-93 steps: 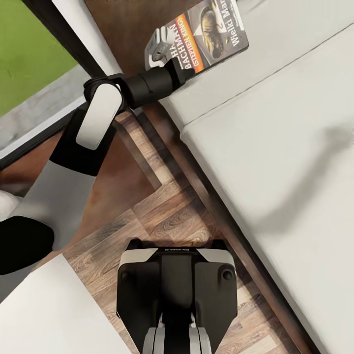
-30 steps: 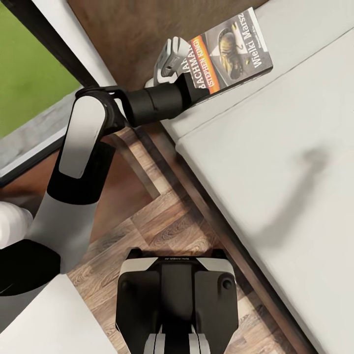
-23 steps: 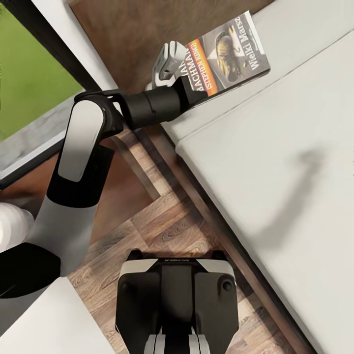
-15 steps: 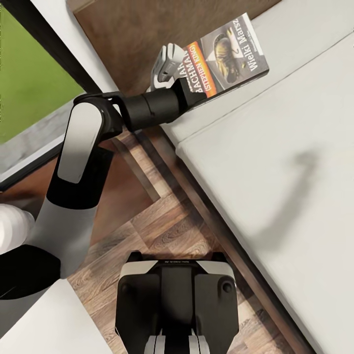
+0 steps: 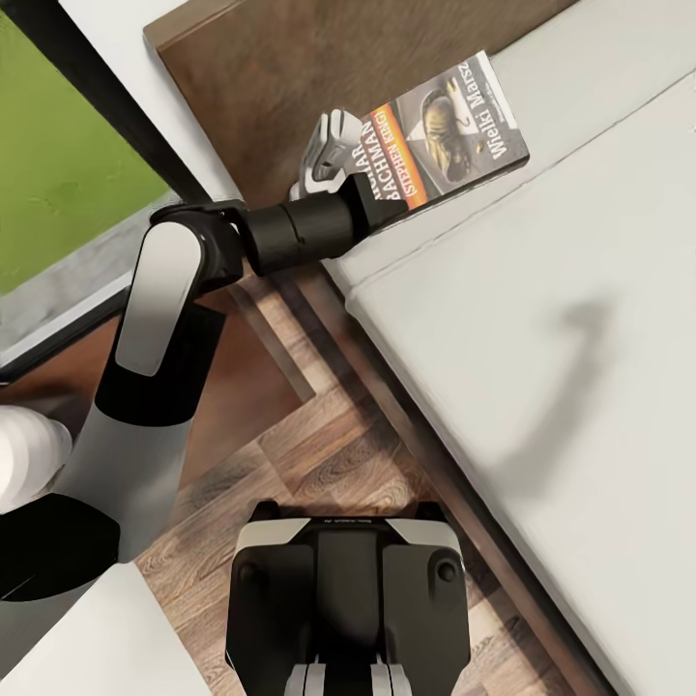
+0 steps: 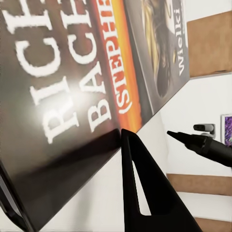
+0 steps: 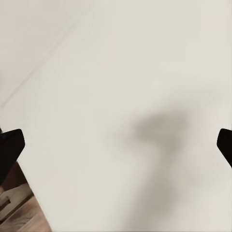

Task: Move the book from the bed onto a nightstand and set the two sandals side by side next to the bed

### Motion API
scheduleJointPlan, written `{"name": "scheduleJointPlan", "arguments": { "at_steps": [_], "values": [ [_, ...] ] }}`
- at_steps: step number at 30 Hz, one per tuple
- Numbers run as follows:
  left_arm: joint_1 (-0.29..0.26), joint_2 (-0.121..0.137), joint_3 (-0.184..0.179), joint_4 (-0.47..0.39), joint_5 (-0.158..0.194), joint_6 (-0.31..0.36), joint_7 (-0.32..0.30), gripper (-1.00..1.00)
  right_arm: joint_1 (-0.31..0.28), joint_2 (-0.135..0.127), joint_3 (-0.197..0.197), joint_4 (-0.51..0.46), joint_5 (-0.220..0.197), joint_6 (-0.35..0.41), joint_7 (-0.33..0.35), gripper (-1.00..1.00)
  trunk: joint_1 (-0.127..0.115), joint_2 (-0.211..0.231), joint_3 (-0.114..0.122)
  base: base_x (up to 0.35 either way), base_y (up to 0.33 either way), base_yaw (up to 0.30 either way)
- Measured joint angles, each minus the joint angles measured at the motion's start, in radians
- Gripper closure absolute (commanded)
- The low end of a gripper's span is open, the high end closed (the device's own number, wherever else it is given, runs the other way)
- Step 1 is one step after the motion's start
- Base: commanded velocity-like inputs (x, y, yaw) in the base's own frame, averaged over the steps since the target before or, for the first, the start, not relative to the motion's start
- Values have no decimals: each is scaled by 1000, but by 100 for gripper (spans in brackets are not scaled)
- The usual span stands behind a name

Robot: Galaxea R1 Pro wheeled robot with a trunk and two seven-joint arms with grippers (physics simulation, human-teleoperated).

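Head view: the black left gripper (image 5: 372, 198) stays clamped on the thin dark paperback book (image 5: 440, 130), now slightly higher, above the pale grey-white mattress of the bed (image 5: 561, 319), beside the dark brown wooden headboard (image 5: 280, 72).
Left wrist view: glossy book cover (image 6: 82, 92) lies against one black finger (image 6: 137, 183), gripped.
Right wrist view: right gripper (image 7: 116, 145) has its fingertips spread wide over the smooth mattress (image 7: 125, 72).

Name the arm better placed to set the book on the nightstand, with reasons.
Left. The left hand already grips the book by its edge, lifted over the bed beside the headboard.
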Motion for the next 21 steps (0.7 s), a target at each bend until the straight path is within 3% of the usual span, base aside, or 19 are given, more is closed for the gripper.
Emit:
{"name": "scheduleJointPlan", "arguments": {
  "at_steps": [9, 21],
  "values": [
    [33, -3, -2, -7, 26, 1, 11, 100, 0, 7, 0, -8, 0, 0, 0, -100, 0, 0, 15, 0, 0, 0],
    [36, -7, -11, -10, 35, 2, 17, 100, 0, 9, 0, -11, 0, 0, 0, -100, 0, 0, 35, -20, 0, 0]
  ]
}}
